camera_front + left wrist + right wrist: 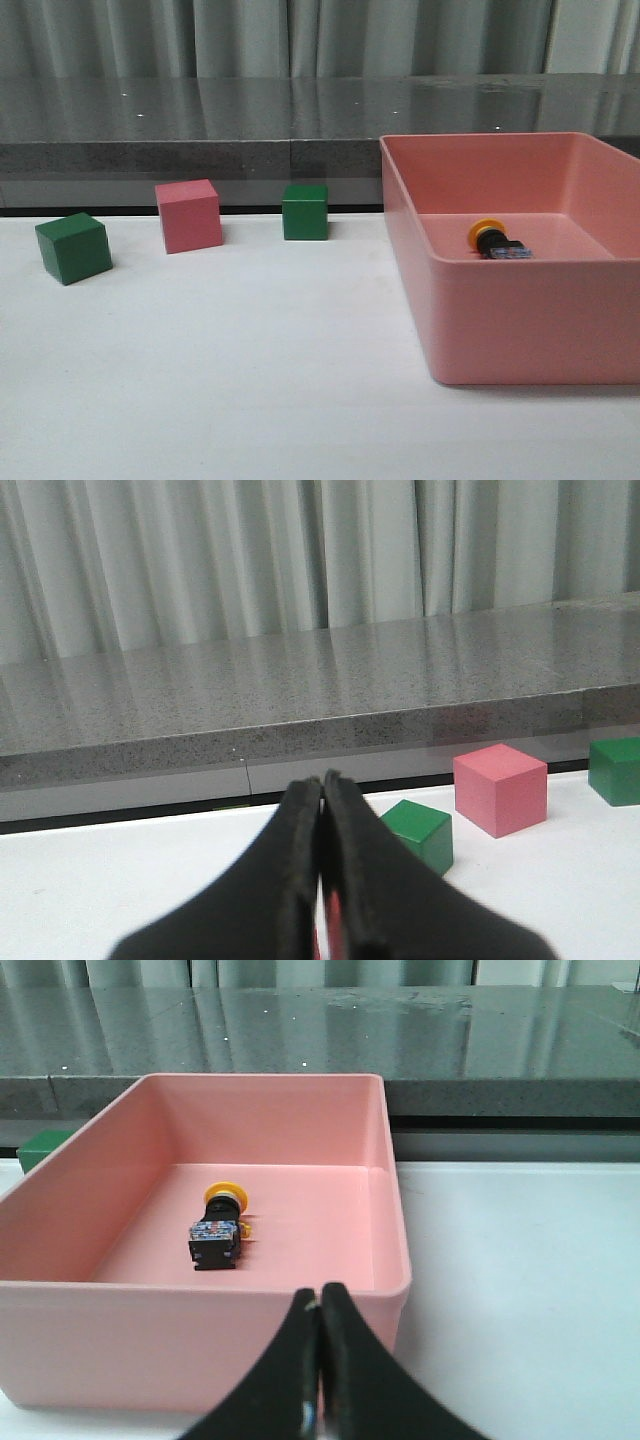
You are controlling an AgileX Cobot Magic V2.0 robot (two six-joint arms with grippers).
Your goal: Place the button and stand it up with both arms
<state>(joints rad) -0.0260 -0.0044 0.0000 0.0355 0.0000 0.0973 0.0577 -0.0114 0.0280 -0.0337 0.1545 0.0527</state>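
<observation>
The button (497, 241) lies on its side inside the pink bin (520, 330), yellow cap toward the back and blue-and-clear base toward the front. It also shows in the right wrist view (217, 1227). My right gripper (321, 1295) is shut and empty, in front of the bin's near wall (200, 1340), outside it. My left gripper (322, 783) is shut and empty, well above the white table, short of a green cube (420, 832). Neither arm shows in the front view.
On the white table (250, 370) stand a green cube (73, 248) at the left, a pink cube (188, 215) and a second green cube (305, 212). A grey stone ledge (200, 130) runs along the table's back, with curtains behind it.
</observation>
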